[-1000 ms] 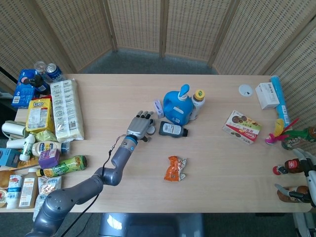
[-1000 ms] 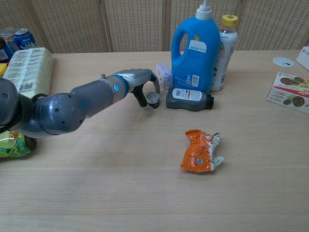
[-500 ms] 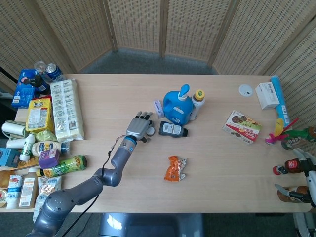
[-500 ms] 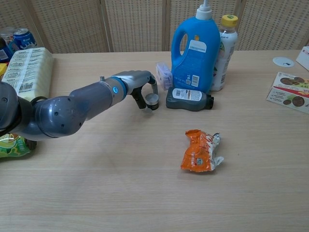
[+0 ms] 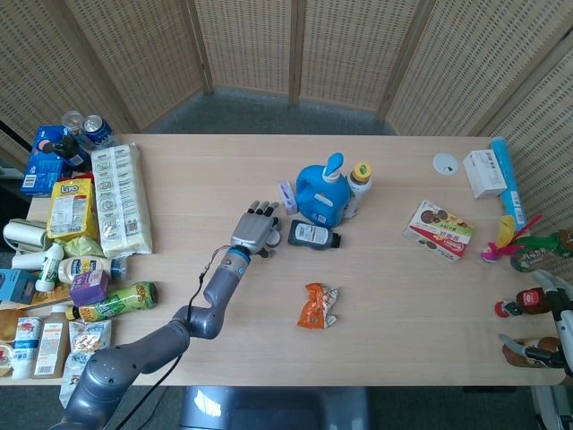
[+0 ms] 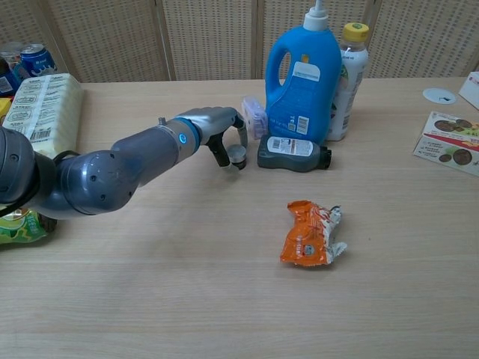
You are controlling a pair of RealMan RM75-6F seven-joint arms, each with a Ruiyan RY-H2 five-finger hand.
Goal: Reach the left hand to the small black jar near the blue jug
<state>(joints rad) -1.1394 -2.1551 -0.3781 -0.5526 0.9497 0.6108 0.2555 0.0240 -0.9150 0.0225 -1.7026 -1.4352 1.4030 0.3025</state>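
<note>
The whole bench (image 5: 224,170) is being viewed steeply from overhead, while its middle around the blue jug (image 6: 303,75) is being viewed nearer, at a downward slant.

The left arm (image 6: 112,168) is built of rounded, glossy blue-grey metallic shells that swell into bulbous segments and taper toward the wrist, where a bright blue ring (image 6: 187,135) carries a small lit dot and a short stud sticks up just behind it. A thin black cable (image 5: 199,285) loops loose along the forearm in the head view. The left hand (image 5: 255,229) has a silver-grey back and black segmented fingers (image 6: 218,152) with dark tips.
</note>
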